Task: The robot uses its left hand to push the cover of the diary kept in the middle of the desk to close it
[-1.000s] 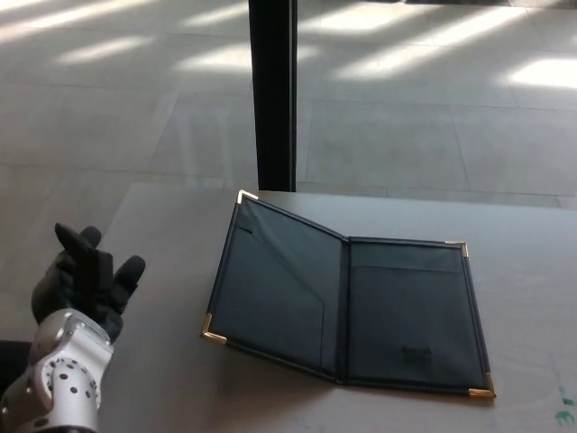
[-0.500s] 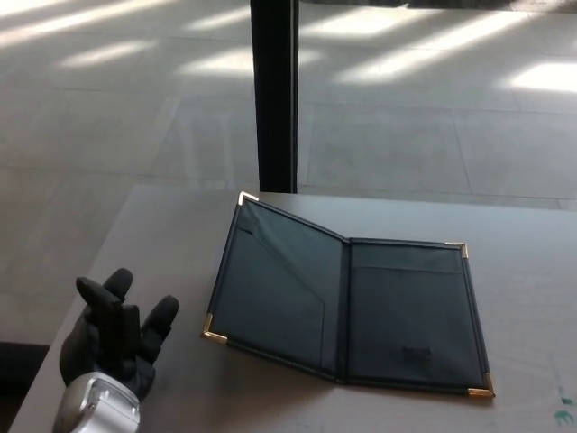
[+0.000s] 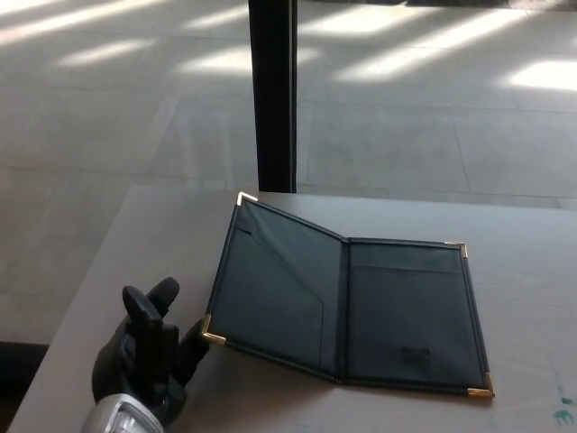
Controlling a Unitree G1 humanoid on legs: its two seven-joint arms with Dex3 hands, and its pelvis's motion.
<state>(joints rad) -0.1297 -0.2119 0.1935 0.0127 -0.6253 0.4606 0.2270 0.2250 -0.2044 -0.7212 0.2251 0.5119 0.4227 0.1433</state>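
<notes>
A dark diary (image 3: 347,302) with gold corner tips lies open in the middle of the grey desk (image 3: 153,234). Its left cover (image 3: 275,289) is raised at a slant; the right half lies flat. My left hand (image 3: 149,356), black and open with fingers apart, is at the desk's lower left. One of its fingertips (image 3: 194,338) is right beside the near gold corner (image 3: 210,336) of the raised cover; I cannot tell whether it touches. My right hand does not show.
A black vertical post (image 3: 272,95) stands behind the desk's far edge. Beyond it is a tiled floor with sun patches. A small green mark (image 3: 566,415) shows at the desk's lower right edge.
My left hand has moved to the right across the desk, from its far left edge up to the near corner of the diary's raised cover. The diary has not moved.
</notes>
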